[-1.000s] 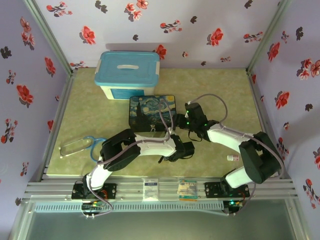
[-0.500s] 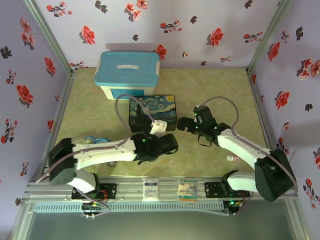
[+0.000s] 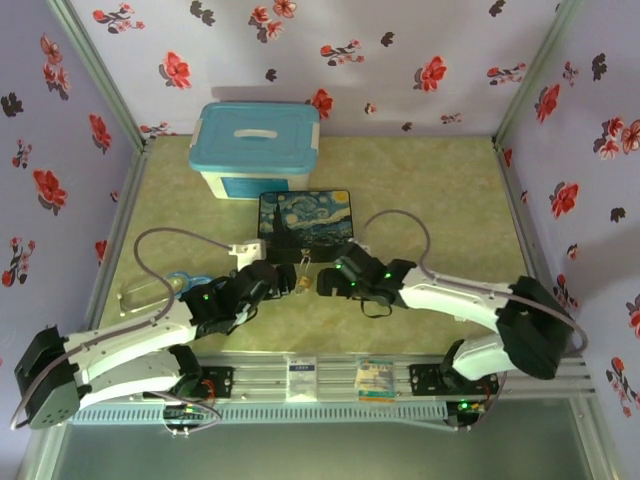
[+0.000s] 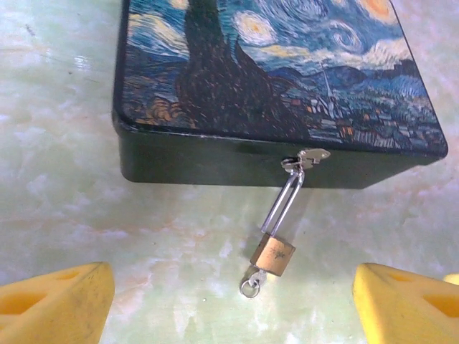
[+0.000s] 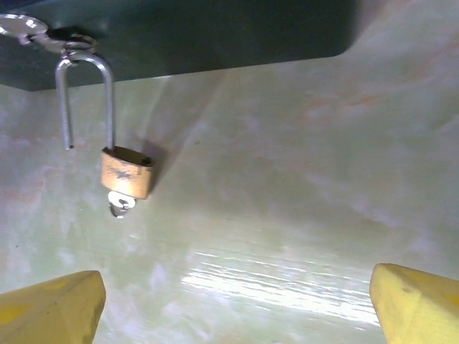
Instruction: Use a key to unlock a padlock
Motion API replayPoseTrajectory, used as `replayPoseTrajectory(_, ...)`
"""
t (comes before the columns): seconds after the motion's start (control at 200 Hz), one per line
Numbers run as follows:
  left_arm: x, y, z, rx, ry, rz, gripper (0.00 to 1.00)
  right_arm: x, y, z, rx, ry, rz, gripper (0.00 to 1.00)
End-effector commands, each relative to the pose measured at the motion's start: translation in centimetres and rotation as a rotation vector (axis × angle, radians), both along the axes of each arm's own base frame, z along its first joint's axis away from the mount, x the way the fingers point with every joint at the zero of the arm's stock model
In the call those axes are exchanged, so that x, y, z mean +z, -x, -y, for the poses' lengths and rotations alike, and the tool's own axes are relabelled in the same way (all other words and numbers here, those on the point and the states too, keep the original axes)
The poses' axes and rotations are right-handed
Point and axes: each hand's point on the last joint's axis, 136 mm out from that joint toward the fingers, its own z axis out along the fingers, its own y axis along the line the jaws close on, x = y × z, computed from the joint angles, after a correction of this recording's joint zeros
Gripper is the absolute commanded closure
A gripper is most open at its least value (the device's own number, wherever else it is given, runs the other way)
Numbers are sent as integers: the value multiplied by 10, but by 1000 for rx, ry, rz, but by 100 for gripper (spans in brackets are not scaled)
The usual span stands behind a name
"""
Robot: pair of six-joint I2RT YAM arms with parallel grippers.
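The padlock (image 4: 273,256) lies on the counter (image 4: 86,215) just below centre frame. Its shackle (image 5: 109,100) is hooked through the hasp (image 4: 305,158) of the Starry Night box (image 4: 272,72), with one leg free. The key (image 4: 251,284) sticks out of its underside. The left hand (image 4: 231,304) and the right hand (image 5: 233,308) gape wide, holding nothing.

Brass-gold padlock (image 4: 272,256), swirly blue-and-yellow painted box (image 4: 272,64)

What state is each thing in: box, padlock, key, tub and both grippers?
box: lid shut
padlock: shackle open, hooked on the box's hasp
key: in the padlock's keyhole
tub: lid on
left gripper: open, empty
right gripper: open, empty
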Motion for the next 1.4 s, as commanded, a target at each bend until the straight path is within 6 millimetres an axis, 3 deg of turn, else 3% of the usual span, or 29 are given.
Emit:
replayPoseTrajectory(0.0, 5, -5, -3, 51, 108, 25, 14, 17, -15, -22, -136, -113, 52, 7)
replayPoseTrajectory(0.225, -2, -7, -20, 110, 220, 53, 15, 5, -21, -44, -158, -114, 12, 16)
replayPoseTrajectory(0.465, -17, -6, -23, 143, 276, 37, 15, -13, -21, -65, -188, -169, -43, 19)
replayPoseTrajectory(0.675, -26, -4, -25, 154, 287, 27, 15, -25, -25, -69, -222, -158, -44, 23)
replayPoseTrajectory(0.86, -23, -6, -24, 163, 311, 35, 15, -31, -27, -72, -236, -140, -50, 24)
replayPoseTrajectory(0.875, -33, -3, -28, 166, 291, 23, 15, -32, -26, -73, -234, -138, -51, 24)
replayPoseTrajectory(0.92, -35, -3, -29, 168, 292, 21, 15, -33, -26, -75, -230, -138, -56, 24)
replayPoseTrajectory(1.22, -42, -2, -33, 176, 288, 16, 15, -45, -27, -77, -229, -121, -55, 39)
replayPoseTrajectory(1.395, -44, 0, -36, 179, 292, 14, 15, -50, -28, -76, -232, -113, -56, 40)
